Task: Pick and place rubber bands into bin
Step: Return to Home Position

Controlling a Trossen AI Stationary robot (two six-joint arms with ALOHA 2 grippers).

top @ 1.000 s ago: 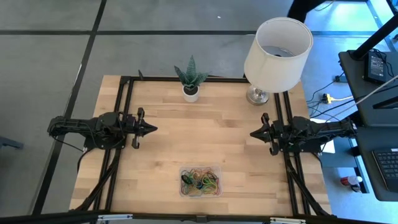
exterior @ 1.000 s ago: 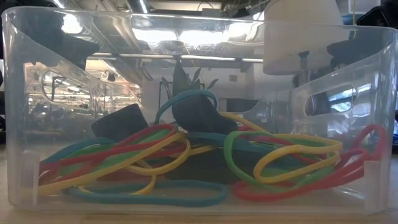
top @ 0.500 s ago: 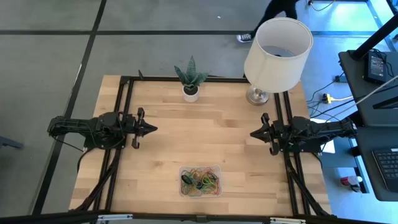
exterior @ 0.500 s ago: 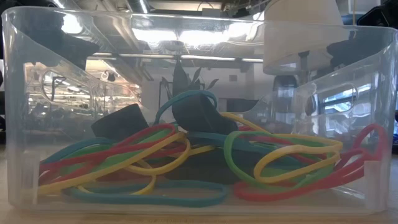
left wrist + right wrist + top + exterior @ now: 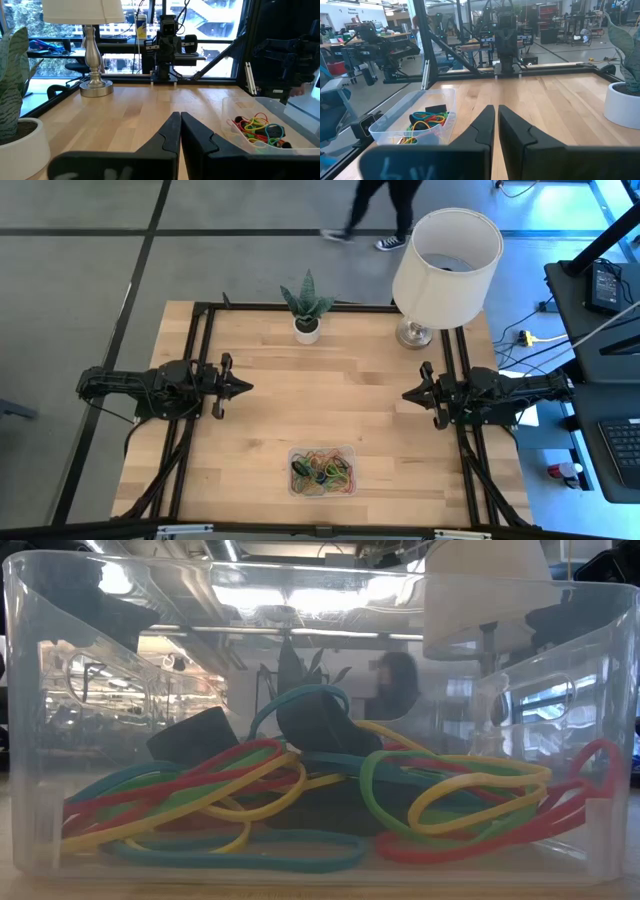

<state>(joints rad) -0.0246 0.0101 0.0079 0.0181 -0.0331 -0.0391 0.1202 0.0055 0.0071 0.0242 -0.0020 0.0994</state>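
The clear plastic bin (image 5: 322, 471) rests on its flat bottom near the table's near edge. Inside it lies a tangle of rubber bands (image 5: 300, 802) in red, green, yellow and teal, with small black pieces among them. The bin also shows in the left wrist view (image 5: 260, 127) and the right wrist view (image 5: 417, 117). My left gripper (image 5: 246, 387) hovers at the table's left side, level, pointing right, shut and holding nothing. My right gripper (image 5: 407, 394) hovers at the right side, pointing left, shut and holding nothing. Both are well away from the bin.
A small plant in a white pot (image 5: 307, 308) stands at the far edge, a lamp with a white shade (image 5: 445, 260) at the far right corner. A person (image 5: 385, 205) walks on the floor beyond the table. Bare wood lies between the two grippers.
Both arms have kept still. A person has walked leftward across the floor beyond the table's far edge and now shows through the bin in the low view.
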